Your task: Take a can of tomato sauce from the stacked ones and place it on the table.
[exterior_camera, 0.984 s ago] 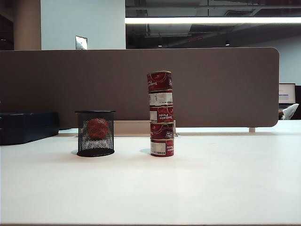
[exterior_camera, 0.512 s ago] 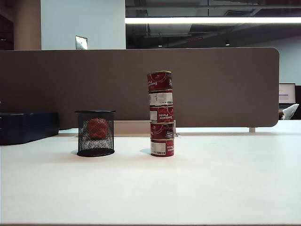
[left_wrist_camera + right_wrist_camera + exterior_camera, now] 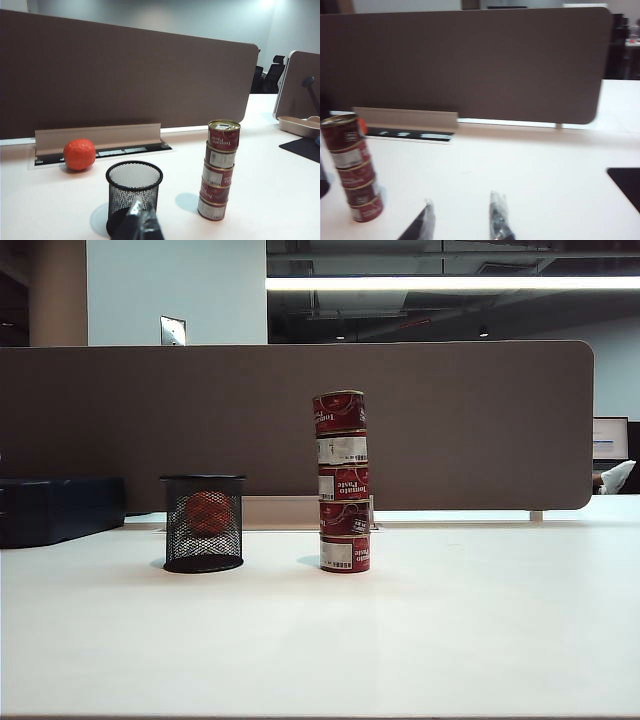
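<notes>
Exterior view shows the stacked ones (image 3: 343, 481), five tins in one column near the middle of the white desk (image 3: 420, 640), with the can of tomato sauce (image 3: 339, 412) on top; a black mesh cup (image 3: 203, 522) stands well to their left, a brown partition panel (image 3: 300, 425) runs behind, and nothing blocks the column. Left wrist view catches an orange ball (image 3: 79, 154) lying behind the cup, and the left gripper (image 3: 141, 220) low in front of it, fingers close together, state uncertain. Right gripper (image 3: 462, 220) hovers over bare desk beside the stack, fingers (image 3: 496, 215) released and apart; nothing on the desk has shifted since the earlier exterior frames.
</notes>
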### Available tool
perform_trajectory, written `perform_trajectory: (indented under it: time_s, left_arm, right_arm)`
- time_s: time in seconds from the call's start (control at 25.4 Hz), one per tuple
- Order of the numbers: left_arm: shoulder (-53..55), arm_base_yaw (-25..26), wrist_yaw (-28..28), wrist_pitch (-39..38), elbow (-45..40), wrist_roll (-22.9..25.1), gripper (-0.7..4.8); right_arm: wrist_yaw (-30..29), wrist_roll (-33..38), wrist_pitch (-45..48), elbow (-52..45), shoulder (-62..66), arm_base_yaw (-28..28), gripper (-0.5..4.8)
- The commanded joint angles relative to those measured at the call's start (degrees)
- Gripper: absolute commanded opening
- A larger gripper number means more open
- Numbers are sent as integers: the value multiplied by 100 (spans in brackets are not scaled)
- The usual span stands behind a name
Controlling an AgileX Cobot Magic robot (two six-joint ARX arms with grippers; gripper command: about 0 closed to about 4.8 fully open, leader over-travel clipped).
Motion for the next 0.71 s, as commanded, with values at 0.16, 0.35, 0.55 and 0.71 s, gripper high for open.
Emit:
perform_trajectory:
  time_s: [0.16,0.35,0.55,0.71]
  left_arm:
    - [2,4,70,190,59,-22,-6]
    - [2,4,173,190,59,-28,-6]
    - [2,4,291,192,61,-328,-6]
    - [2,4,507,192,61,-363,-6]
  right_arm:
    - [-479,192,-269,369,4,7,62]
    - [-575,492,-968,922,205,9,48]
    - [-1211,560,-1488,1606,905,9,55]
    - [-1399,629,-1753,2079,1508,11,131]
